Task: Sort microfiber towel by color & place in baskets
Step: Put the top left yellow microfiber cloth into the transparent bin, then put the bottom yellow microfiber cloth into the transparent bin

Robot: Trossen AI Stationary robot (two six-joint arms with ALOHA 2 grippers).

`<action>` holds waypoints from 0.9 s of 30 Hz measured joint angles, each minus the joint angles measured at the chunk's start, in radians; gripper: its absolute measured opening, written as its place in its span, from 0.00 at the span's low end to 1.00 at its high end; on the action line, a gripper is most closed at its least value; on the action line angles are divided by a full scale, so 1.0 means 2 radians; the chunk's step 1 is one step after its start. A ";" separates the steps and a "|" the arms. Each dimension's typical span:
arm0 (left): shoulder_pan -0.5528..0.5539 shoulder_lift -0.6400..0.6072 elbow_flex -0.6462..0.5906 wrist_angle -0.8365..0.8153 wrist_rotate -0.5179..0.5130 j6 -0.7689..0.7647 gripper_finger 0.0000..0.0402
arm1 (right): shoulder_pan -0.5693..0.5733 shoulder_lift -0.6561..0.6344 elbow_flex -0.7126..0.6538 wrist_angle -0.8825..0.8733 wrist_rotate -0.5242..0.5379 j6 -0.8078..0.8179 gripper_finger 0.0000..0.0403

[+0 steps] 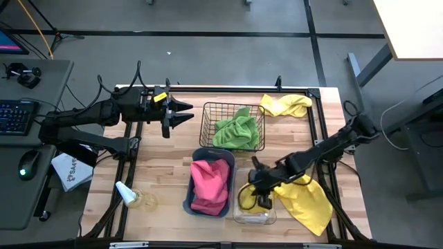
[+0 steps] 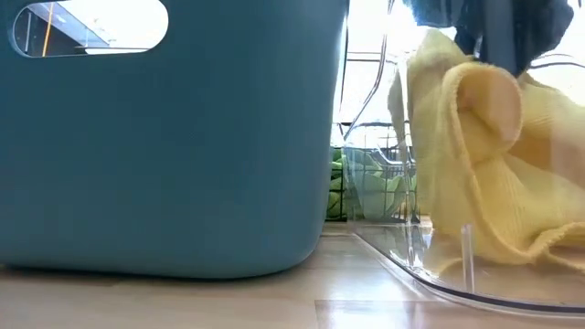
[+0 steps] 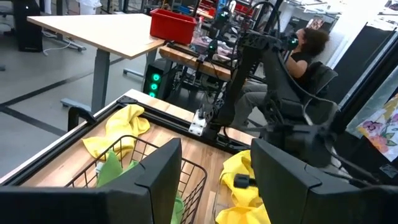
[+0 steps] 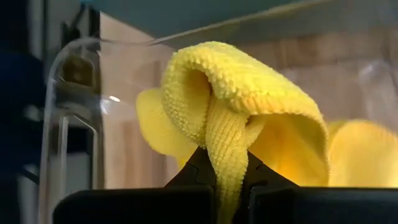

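Right gripper (image 1: 261,197), fingers closed on a nubby, folded yellow microfiber towel (image 4: 249,112), holds it inside the clear plastic bin (image 1: 255,216) at the table's front edge. Left gripper (image 1: 181,113), fingers apart and empty, hovers near the rear edge.

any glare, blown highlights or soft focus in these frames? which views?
Low view: window behind is blown out white, the teal bin sits very close and fills the left, and the clear bin wall bends what is seen through it. Right wrist view: the yellow towel is sharp, the clear bin wall blurred with a small glint. Left wrist view: near fingers soft. High view: evenly lit.
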 joint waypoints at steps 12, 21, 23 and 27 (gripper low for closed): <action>0.000 0.000 0.000 0.000 0.000 0.004 0.45 | 0.000 0.094 0.145 -0.177 0.017 -0.080 0.29; 0.000 0.000 0.000 -0.020 0.000 0.004 0.45 | 0.000 0.093 0.221 -0.311 0.017 -0.091 0.71; 0.000 0.000 0.000 -0.026 0.000 0.004 0.45 | 0.000 0.093 0.242 -0.350 0.017 -0.090 0.75; 0.000 0.000 0.000 -0.035 0.000 0.004 0.45 | 0.010 0.092 0.263 -0.445 0.022 -0.058 0.78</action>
